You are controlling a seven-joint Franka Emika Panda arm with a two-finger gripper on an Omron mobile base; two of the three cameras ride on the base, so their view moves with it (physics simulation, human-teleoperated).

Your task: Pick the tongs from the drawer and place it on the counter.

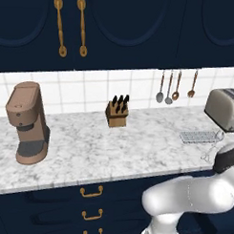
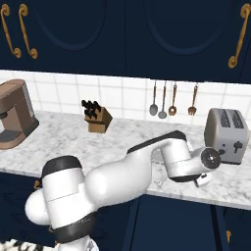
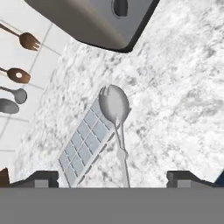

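The tongs (image 3: pixel 117 127) are out of the drawer and over the counter (image 1: pixel 113 147), with their tips by the grey grid tray (image 3: pixel 85 142), near the toaster (image 3: pixel 94 19). The gripper (image 3: pixel 113 179) has its 2 fingers spread wide. I cannot tell if the tongs are resting on the stone yet. The job looks almost done.

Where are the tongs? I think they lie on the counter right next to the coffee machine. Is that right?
Not quite. The tongs do lie on the counter, but right next to the tray by the toaster, not the coffee machine, which stands at the far end. The hand view shows it.
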